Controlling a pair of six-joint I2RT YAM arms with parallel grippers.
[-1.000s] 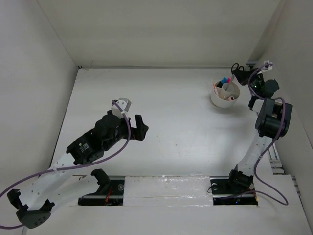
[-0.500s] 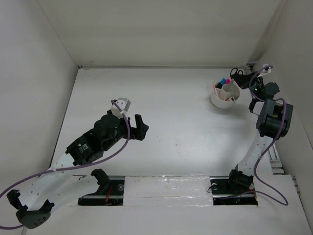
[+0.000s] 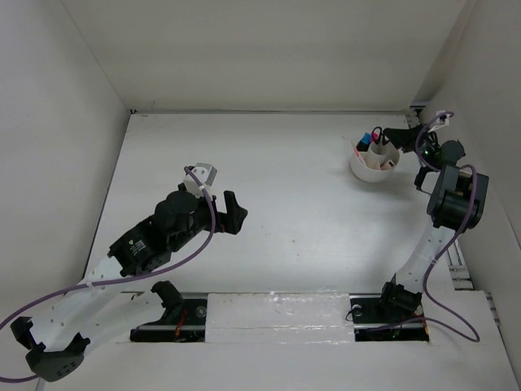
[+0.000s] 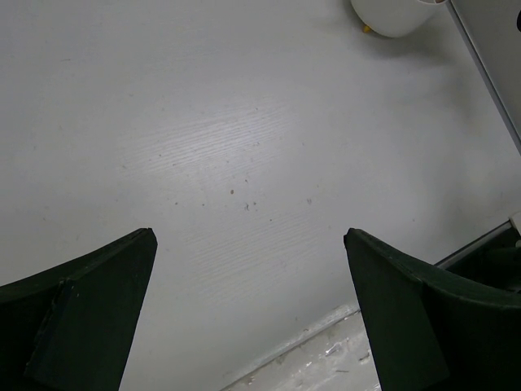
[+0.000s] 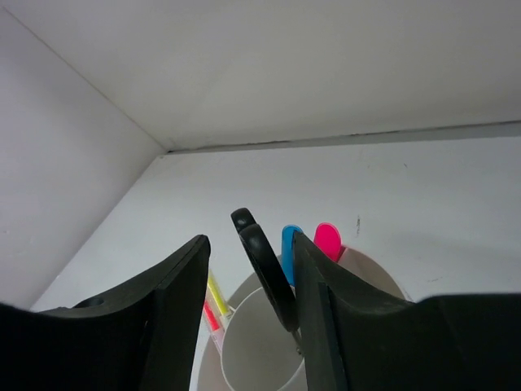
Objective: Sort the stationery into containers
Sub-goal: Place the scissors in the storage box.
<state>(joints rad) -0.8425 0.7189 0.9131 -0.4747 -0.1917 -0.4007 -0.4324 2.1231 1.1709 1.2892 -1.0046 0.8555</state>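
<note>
The round white tub [image 3: 373,165] stands at the table's far right. In the right wrist view, black-handled scissors [image 5: 269,273] stand handles-up in the tub's central ring [image 5: 252,346]. Blue [image 5: 290,243] and pink [image 5: 329,239] marker caps rise behind them. A pale yellow stick [image 5: 216,295] and a thin red pen [image 5: 210,316] sit in a left compartment. My right gripper [image 5: 249,239] hovers over the tub, open, with a finger on each side of the scissors and a gap on the left. My left gripper [image 3: 235,211] hangs wide open over bare table, mid-left.
White walls close in the table at the back and both sides; the tub [image 4: 395,11] sits near the back right corner. A tiny yellow bit [image 4: 366,29] lies by its base. A metal rail [image 3: 281,314] runs along the near edge.
My right gripper moved only slightly over the tub with the scissors, and its jaws have parted. The scissors now stand in the central ring. The left arm has not moved.
</note>
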